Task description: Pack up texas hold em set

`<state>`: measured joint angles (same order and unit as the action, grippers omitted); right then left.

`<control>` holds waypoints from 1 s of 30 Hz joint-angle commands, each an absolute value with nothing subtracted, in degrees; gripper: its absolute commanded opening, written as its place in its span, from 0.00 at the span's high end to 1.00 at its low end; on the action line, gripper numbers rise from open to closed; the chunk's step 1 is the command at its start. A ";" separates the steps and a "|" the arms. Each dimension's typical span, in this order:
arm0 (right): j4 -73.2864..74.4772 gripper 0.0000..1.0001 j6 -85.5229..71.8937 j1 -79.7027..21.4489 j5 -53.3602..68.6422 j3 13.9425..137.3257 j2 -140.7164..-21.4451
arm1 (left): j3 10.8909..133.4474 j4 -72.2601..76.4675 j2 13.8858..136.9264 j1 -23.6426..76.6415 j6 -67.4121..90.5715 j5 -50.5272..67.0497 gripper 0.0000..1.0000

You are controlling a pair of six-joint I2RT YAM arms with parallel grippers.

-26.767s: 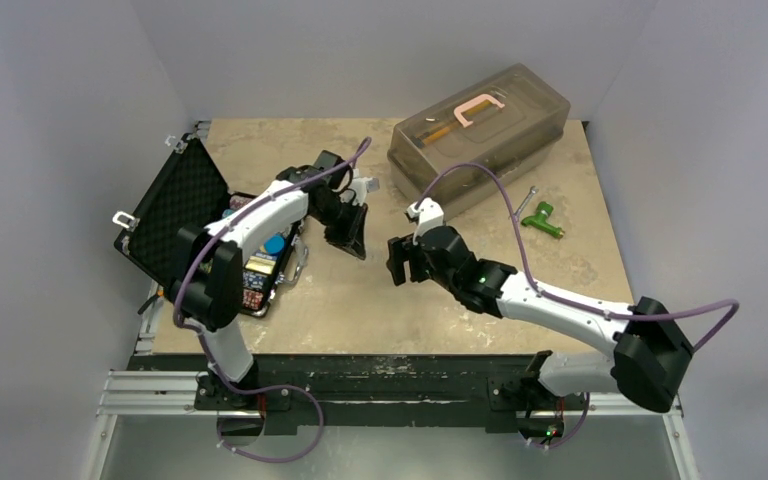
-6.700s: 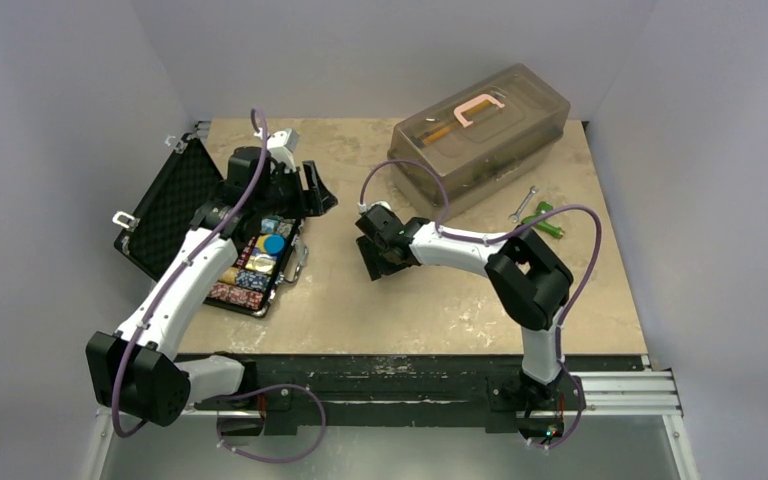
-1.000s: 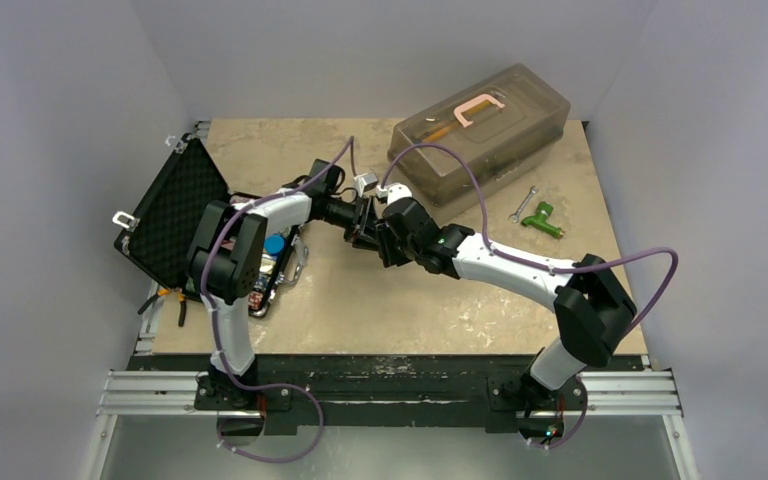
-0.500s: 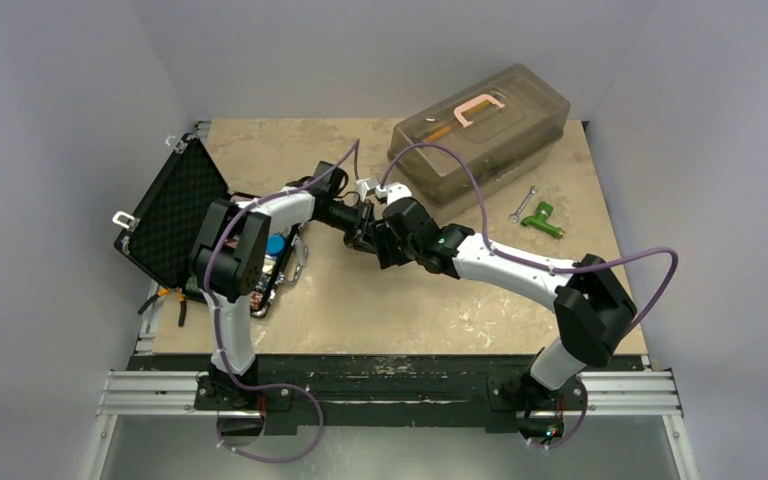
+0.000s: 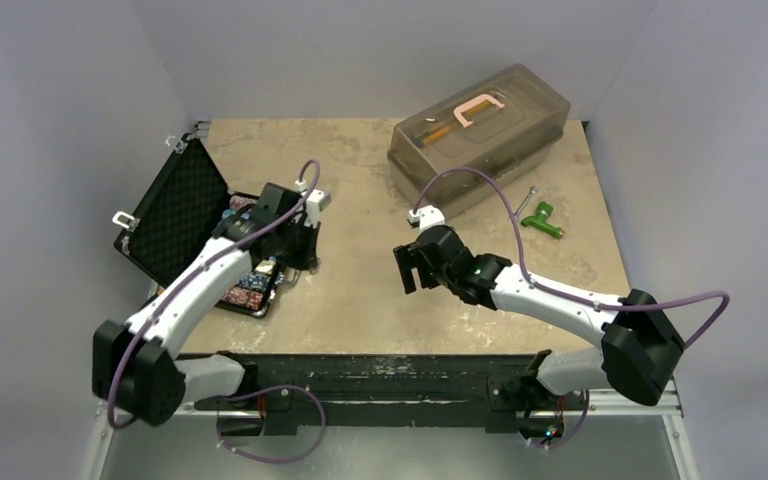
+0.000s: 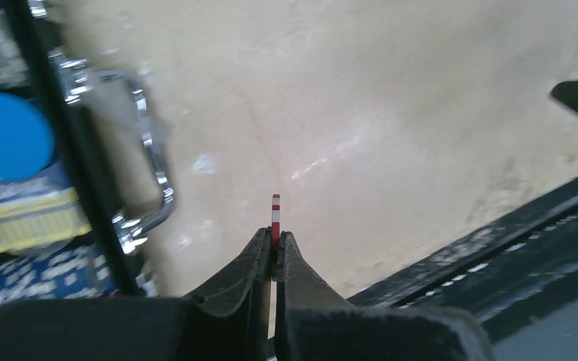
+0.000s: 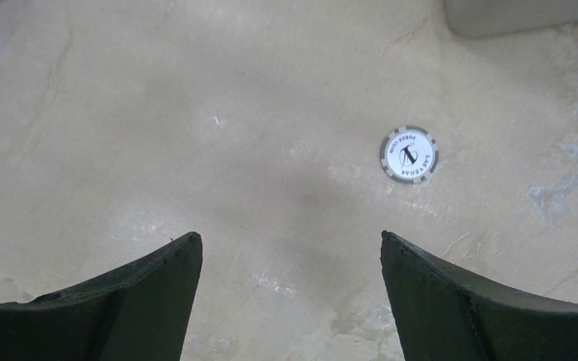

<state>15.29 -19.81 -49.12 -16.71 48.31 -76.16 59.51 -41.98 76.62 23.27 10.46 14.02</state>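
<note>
The black case of the texas hold em set [image 5: 173,207] lies open at the table's left, with rows of coloured chips [image 5: 250,287] inside. My left gripper [image 6: 275,238] is shut on a red-and-white chip [image 6: 275,213], held edge-on over bare table just right of the case's metal handle [image 6: 149,177]. A blue disc [image 6: 6,134] sits in the case. My right gripper [image 7: 290,239] stands open and empty above the table's middle. A grey-and-white chip [image 7: 409,154] lies flat on the table beyond its right finger.
A translucent grey tub [image 5: 480,125] with a pink handle [image 5: 477,106] stands at the back right. A green-handled tool [image 5: 542,222] and a small wrench [image 5: 523,203] lie right of it. The black front rail [image 6: 497,248] runs near the left gripper.
The two grippers, which met mid-table, have drawn apart. The left one shut on the chip and swung back toward the case. The right one opened and pulled back to the right.
</note>
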 commanded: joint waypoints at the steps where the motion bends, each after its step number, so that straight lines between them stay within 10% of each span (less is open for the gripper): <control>1: 9.72 0.16 -19.36 -49.04 -14.31 44.54 -75.09 | 53.94 -46.86 64.32 22.28 -1.74 -3.79 1.00; 30: 5.08 0.16 -21.63 -49.04 -6.48 39.49 -67.23 | 64.67 -71.78 88.12 17.48 -9.41 -0.29 1.00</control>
<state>7.68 -21.02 -49.10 -7.44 39.81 -69.63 62.37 -70.24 84.99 17.43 -7.55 -4.34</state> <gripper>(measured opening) 0.837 0.020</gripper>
